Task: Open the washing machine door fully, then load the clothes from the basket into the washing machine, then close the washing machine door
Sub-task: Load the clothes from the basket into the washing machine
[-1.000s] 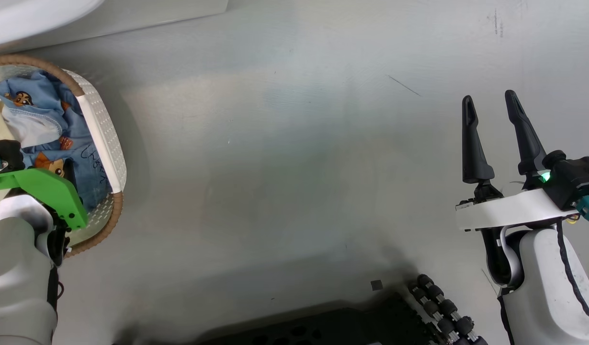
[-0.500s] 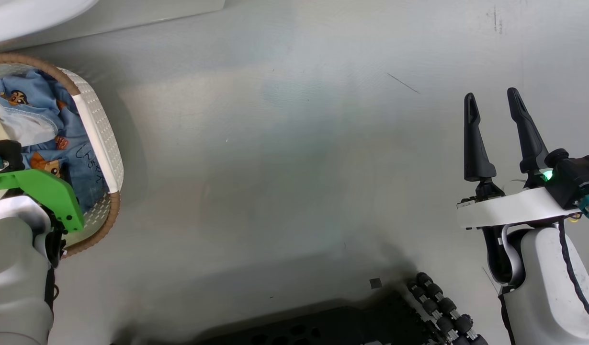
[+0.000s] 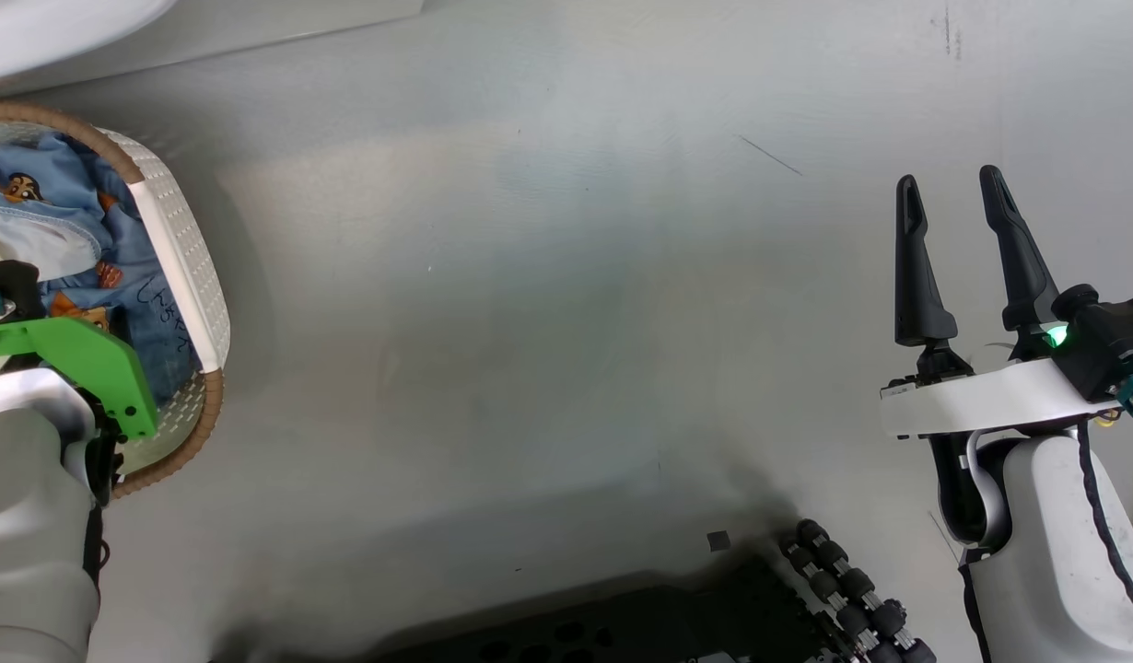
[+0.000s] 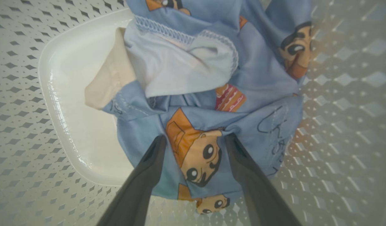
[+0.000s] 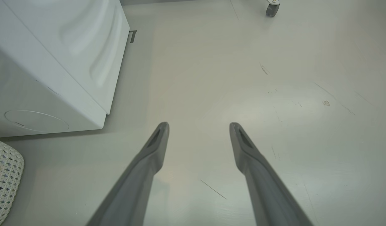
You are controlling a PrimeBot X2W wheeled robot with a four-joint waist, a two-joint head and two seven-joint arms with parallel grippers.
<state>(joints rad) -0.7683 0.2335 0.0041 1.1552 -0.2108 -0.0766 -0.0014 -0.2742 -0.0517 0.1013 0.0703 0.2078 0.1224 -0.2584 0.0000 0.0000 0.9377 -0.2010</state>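
Basket: the basket (image 3: 184, 276) sits on the floor (image 3: 566, 322) at the far left of the head view, and it's our landmark.
Clothes: the clothes (image 4: 211, 103) lie bunched inside the basket, blue cartoon print with white lining on top. None has been lifted out.
Left gripper: the left gripper (image 4: 195, 138) is down inside the basket with its fingers spread wide, straddling a cartoon face (image 4: 199, 160) on the fabric. The tips are right at the cloth, but nothing is pinched yet.
Washing machine: the washing machine (image 5: 55, 62) stands just beyond the basket, and in the right wrist view its white side panel rises past the basket's corner.
Washing machine door: these views don't settle it, so I can't tell whether the washing machine door is open.
Right gripper: the right gripper (image 3: 949, 184) is well to the right of the basket, over bare floor, with its jaws apart and nothing between them.
Progress: my read is that we're at the very start of loading, with the first grab lined up and not yet closed.
Left to do: close on the cloth, carry the clothes from the basket to the drum, then shut the door.
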